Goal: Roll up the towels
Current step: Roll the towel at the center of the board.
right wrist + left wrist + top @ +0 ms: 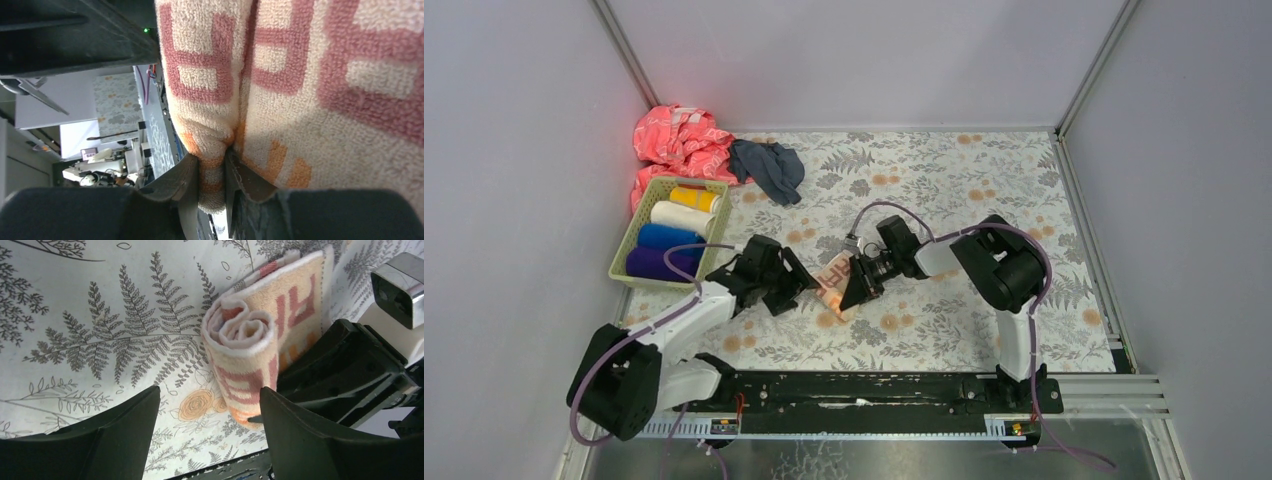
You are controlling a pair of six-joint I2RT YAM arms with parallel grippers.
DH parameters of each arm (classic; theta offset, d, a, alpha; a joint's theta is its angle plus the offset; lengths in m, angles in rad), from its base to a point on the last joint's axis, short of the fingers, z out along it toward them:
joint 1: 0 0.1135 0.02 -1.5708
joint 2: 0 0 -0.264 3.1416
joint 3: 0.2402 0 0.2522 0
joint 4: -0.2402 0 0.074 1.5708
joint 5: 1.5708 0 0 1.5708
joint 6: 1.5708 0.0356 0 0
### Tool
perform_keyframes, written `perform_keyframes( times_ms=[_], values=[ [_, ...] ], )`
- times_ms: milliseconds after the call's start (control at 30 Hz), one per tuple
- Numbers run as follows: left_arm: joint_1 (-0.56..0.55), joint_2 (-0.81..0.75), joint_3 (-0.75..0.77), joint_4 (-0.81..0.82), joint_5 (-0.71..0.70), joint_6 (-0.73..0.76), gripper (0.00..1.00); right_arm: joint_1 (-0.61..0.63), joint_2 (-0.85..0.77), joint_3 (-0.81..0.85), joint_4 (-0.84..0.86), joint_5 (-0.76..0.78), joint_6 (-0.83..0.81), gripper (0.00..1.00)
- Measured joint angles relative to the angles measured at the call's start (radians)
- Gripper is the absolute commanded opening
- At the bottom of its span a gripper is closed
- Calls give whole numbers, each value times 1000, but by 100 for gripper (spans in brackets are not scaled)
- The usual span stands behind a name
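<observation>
**Counter** [984,200]: floral covering. The cream towel [832,283] lies near its centre between both arms, partly rolled, with the coil loose at its open end.

**Right gripper** [214,172]: pinching a thin fold at the roll's orange-printed edge. The bite looks shallow, so a firm pull could strip it free.

**Left gripper** [210,412]: spread, just beside the roll, holding nothing.

**Judged risk:** the unsupported coil may spring open or telescope sideways. The unrolled tail could also drag askew.

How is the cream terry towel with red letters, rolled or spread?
Rolled, mostly: the cream towel shows a spiral end, a flat part beside.
</observation>
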Motion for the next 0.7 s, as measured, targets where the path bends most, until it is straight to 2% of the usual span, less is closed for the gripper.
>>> perform_keyframes(
  times_ms=[200,433,533,700],
  values=[
    [-6,122,20,40,-2,-3,65,-19,40,0,53,-56,52,30],
    [-10,200,42,103,-7,-3,63,-24,16,6,-10,-27,27,55],
    [-11,215,43,130,-9,-3,62,-23,-70,5,-101,84,-37,60],
    [-11,230,43,161,-10,-3,62,6,-265,-7,-237,375,-154,64]
  ],
)
